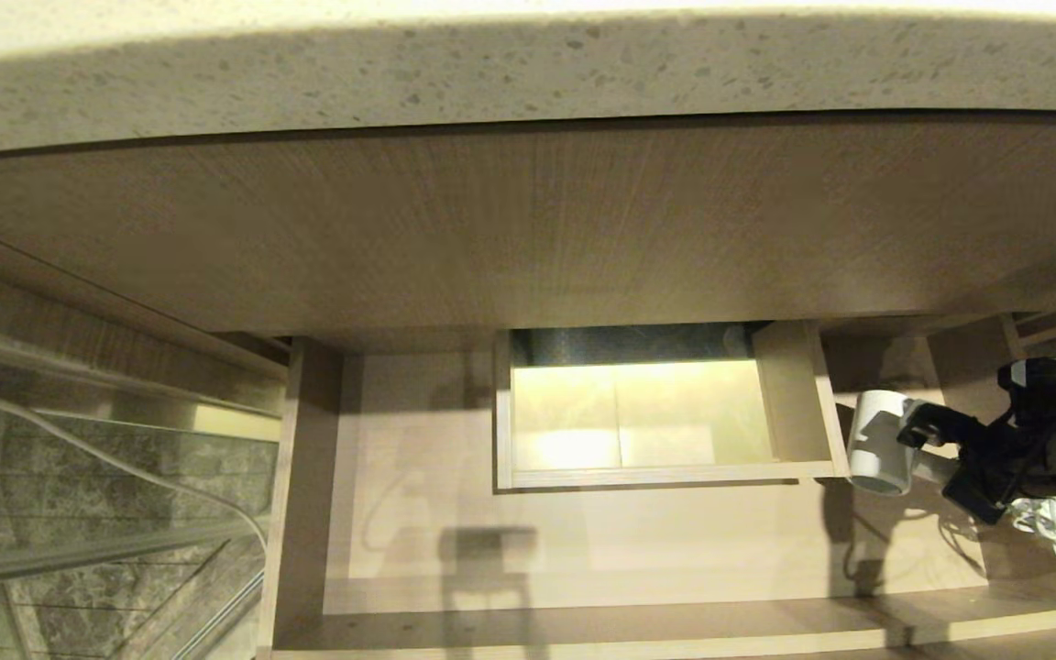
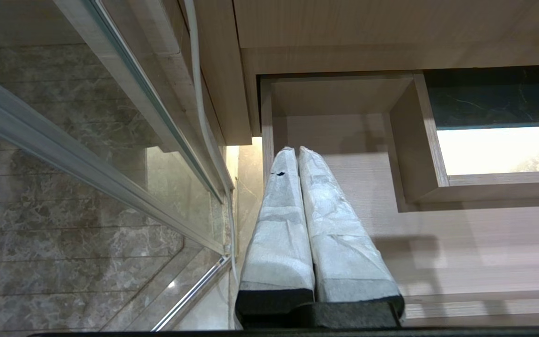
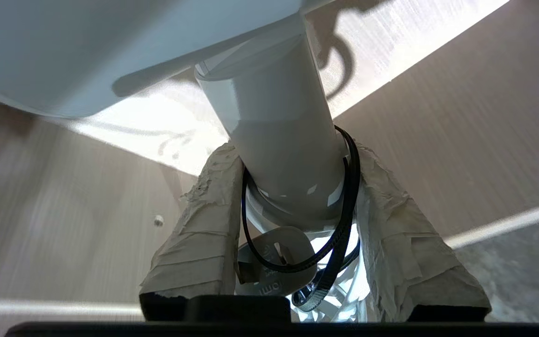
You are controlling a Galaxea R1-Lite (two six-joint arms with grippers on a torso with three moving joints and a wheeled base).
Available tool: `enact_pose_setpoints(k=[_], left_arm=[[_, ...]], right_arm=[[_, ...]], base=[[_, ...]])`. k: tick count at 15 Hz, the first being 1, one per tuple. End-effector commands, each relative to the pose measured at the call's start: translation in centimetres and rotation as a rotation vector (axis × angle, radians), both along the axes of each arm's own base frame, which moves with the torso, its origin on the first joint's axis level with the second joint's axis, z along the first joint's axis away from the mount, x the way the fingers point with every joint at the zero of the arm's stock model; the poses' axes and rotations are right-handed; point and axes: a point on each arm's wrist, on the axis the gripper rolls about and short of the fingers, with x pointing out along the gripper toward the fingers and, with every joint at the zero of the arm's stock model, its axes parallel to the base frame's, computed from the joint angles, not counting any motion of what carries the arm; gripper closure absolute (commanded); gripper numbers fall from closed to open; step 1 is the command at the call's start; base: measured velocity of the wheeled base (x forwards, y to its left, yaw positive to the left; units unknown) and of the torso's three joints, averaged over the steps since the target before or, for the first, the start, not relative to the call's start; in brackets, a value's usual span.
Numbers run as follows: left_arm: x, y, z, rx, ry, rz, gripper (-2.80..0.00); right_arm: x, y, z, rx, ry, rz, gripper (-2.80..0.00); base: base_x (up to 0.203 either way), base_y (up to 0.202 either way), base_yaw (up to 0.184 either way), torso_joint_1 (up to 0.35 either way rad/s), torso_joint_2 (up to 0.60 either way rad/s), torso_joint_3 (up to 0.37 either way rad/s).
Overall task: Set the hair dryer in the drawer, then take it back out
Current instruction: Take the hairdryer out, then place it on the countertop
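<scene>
The drawer [image 1: 675, 550] is pulled wide open, pale wood with a boxed cut-out [image 1: 656, 474] in its middle. Over its right end my right gripper [image 1: 931, 440] holds the white hair dryer [image 1: 878, 444] clear of the drawer floor, where its shadow falls. Its bundled pale cord [image 1: 1055, 532] hangs behind the wrist. In the right wrist view the taped fingers [image 3: 204, 220] press both sides of the hair dryer's handle [image 3: 283, 140], with a dark ring around it; the gripper [image 3: 293, 157] is shut on it. My left gripper [image 2: 293, 152] hangs shut and empty over the drawer's left end [image 2: 344, 187].
A speckled stone countertop [image 1: 528, 73] overhangs a taller wood-grain panel [image 1: 528, 229] above the drawer. At the left stand a glass panel with a metal rail [image 1: 79, 550], a marble floor and a white cable [image 1: 125, 463]. The drawer's front wall [image 1: 675, 632] runs along the near side.
</scene>
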Motion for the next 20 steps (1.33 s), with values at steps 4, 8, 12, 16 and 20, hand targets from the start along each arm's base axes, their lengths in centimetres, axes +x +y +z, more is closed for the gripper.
enact_pose_setpoints(k=[4,8,12,16,20], left_arm=[[0.4,0.0,-1.1,-0.001,0.038,0.0,0.0],[0.4,0.0,-1.1,-0.001,0.038,0.0,0.0],[0.4,0.0,-1.1,-0.001,0.038,0.0,0.0],[0.4,0.0,-1.1,-0.001,0.038,0.0,0.0],[0.4,0.0,-1.1,-0.001,0.038,0.0,0.0]], right_arm=[[-1.6,0.5,1.9,-0.01,-0.003,0.009,0.0],[-2.2,0.6,3.3,-0.041,-0.025,0.05,0.0],[-3.1,0.9,5.0,-0.045,-0.063,0.095,0.0],[-5.5,0.9,7.0,-0.123,-0.069,0.149,0.0],[-8.3,2.0,8.9,-0.127,-0.063,0.165,0.0]], base=[[0.0,0.0,0.0,0.0,0.0,0.0],[0.0,0.0,0.0,0.0,0.0,0.0],[0.0,0.0,0.0,0.0,0.0,0.0],[0.0,0.0,0.0,0.0,0.0,0.0],[0.0,0.0,0.0,0.0,0.0,0.0]])
